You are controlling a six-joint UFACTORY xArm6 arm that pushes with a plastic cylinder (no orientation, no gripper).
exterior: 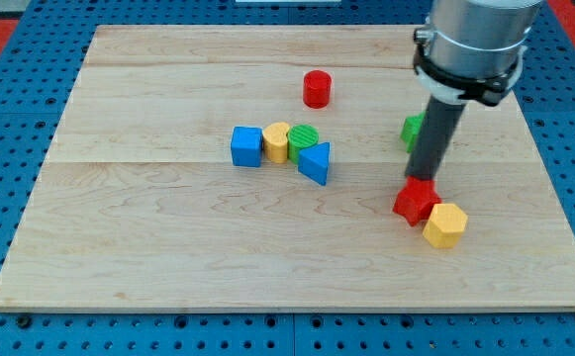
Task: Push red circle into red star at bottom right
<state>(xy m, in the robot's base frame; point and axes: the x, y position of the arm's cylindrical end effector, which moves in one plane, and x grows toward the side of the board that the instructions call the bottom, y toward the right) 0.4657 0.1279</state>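
Red on pale wood marks both task pieces. The red circle (317, 89), a short cylinder, stands alone toward the view's top, a little right of centre. The red star (415, 201) lies well apart from it, down at the view's lower right, with a yellow hexagon (444, 224) touching its lower-right side.

My tip (423, 180) comes down at the star's upper edge, touching it or just beside it; the exact contact is hard to read because rod and block overlap there. I have no hand, only the dark rod (433, 138), so nothing is grasped or clenched. From the tip, the red circle sits far off toward the view's upper left.

Between circle and star the tabletop (168, 247) is mostly bare wood, but a cluster sits just below and left of the circle: a blue cube (246, 145), a yellow block (277, 141) whose shape I cannot make out, a green circle (305, 136) and a blue triangle (315, 162), each pressed against its neighbour in a row. A green block (412, 129) stands by the rod at the view's right; the rod covers most of it, so its shape cannot be told.

The grey arm housing (475, 44) above the rod is cut off by the view's top edge and hides part of the tabletop's far right corner. Blue perforated board (10, 148) surrounds the wood.
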